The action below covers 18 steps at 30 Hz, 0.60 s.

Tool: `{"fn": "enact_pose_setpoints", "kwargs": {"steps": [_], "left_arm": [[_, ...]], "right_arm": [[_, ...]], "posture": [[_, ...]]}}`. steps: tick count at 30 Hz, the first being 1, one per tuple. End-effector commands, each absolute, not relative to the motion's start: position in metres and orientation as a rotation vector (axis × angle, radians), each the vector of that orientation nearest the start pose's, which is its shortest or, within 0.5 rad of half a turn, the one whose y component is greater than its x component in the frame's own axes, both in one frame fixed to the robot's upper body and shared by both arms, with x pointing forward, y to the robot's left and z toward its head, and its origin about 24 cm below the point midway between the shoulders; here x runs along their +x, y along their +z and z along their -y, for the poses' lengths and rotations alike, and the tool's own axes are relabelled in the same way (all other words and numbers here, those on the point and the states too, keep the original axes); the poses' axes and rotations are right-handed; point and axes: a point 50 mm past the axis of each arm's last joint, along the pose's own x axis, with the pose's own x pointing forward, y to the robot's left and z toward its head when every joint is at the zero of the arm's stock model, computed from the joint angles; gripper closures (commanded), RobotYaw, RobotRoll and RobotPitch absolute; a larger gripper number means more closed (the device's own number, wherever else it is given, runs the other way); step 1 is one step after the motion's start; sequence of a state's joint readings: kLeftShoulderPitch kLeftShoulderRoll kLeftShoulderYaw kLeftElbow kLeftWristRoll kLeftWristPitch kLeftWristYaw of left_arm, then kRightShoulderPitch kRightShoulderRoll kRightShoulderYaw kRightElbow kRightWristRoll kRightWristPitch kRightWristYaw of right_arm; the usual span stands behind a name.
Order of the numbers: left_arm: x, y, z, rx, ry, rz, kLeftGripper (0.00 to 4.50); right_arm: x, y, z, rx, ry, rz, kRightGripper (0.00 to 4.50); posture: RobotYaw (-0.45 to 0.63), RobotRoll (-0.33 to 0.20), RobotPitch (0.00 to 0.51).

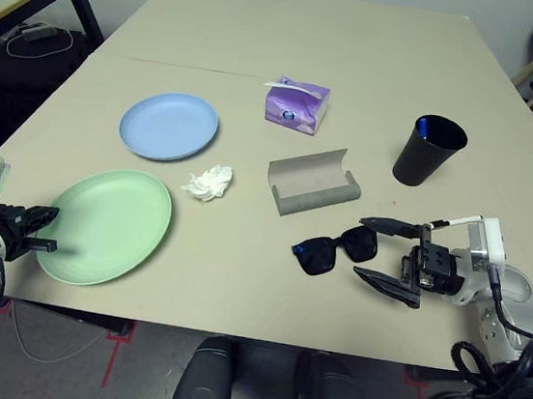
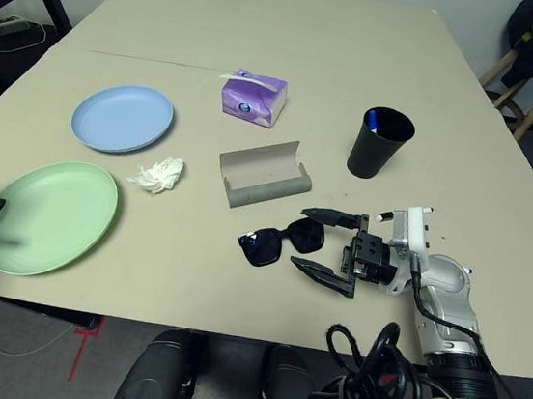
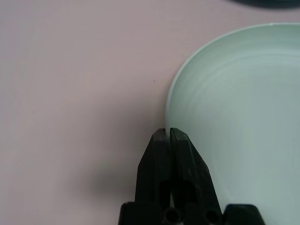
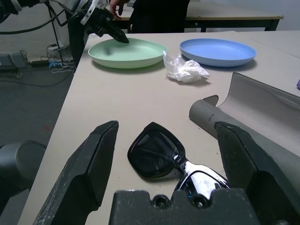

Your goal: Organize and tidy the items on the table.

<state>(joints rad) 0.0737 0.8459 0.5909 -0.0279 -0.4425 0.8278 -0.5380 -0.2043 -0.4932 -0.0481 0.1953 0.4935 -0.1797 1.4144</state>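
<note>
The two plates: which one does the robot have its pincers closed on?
The pale green plate, nearest the table's front edge. The left gripper is shut on its rim; the pale blue plate behind it lies untouched.

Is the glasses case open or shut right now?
Open: the grey glasses case lies with its lid raised and hollow showing, while the black sunglasses lie outside it.

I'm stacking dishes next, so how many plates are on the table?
2: the pale blue plate left of the tissue box, and the pale green plate nearer the table's front-left edge. None looks hidden.
</note>
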Motion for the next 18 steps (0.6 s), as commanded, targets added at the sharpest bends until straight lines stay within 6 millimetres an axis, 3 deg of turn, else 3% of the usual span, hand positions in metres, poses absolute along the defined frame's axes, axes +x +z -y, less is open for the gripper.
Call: {"fn": "enact_pose_setpoints", "kwargs": {"steps": [1,7,18], "left_arm": [[0.197,0.132,-0.38,0.032,0.081,-0.524,4.48],[0.197,0.16,-0.383,-0.015,0.042,-0.448,4.48],[0.192,0.192,-0.384,-0.116,-0.027,-0.376,4.48]], "right_arm": [[0.251,0.094,0.203,-0.166,1.336,0.184,0.0],[0.251,0.094,0.203,-0.166,1.337,0.182,0.0],[0.252,0.092,0.202,-0.166,1.339,0.178,0.0]], "posture": [[0.18,0.0,0.123],[0.19,0.0,0.124],[0.2,0.0,0.127]]}}
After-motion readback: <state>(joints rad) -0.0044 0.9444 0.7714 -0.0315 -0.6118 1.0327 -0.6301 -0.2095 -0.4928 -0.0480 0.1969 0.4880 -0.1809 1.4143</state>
